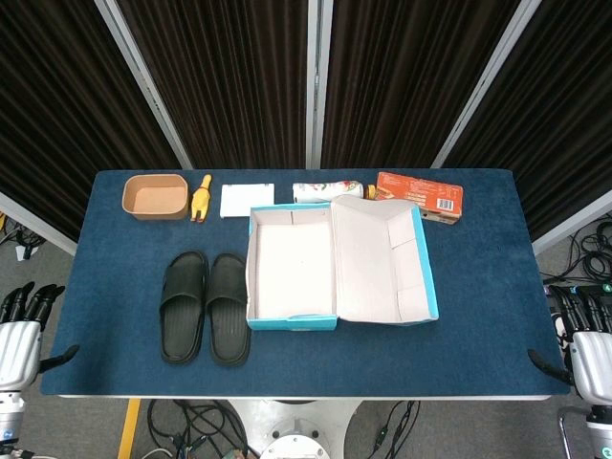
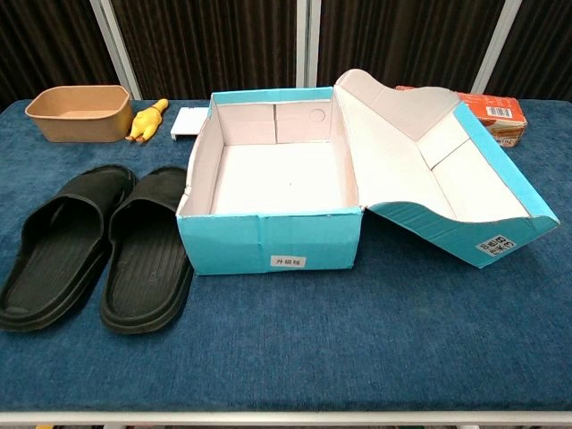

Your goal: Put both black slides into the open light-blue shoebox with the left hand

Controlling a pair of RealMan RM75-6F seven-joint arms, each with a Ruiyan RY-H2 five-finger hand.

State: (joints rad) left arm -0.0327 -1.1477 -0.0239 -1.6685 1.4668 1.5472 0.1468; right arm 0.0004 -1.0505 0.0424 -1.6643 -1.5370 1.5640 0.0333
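Observation:
Two black slides lie side by side on the blue table, the left slide (image 1: 184, 306) (image 2: 64, 245) and the right slide (image 1: 229, 307) (image 2: 149, 246), just left of the open light-blue shoebox (image 1: 292, 322) (image 2: 268, 243). The box is empty inside, and its lid (image 1: 382, 258) (image 2: 438, 170) is folded out to the right. My left hand (image 1: 21, 330) hangs off the table's left edge, fingers apart and holding nothing. Off the right edge, my right hand (image 1: 585, 335) is likewise empty with fingers spread. Neither hand appears in the chest view.
Along the table's back edge stand a tan bowl (image 1: 154, 196) (image 2: 79, 113), a yellow rubber chicken (image 1: 201, 200) (image 2: 147, 120), a white flat box (image 1: 247, 200) (image 2: 189, 121), a patterned can lying down (image 1: 327, 190) and an orange carton (image 1: 420, 195) (image 2: 496, 117).

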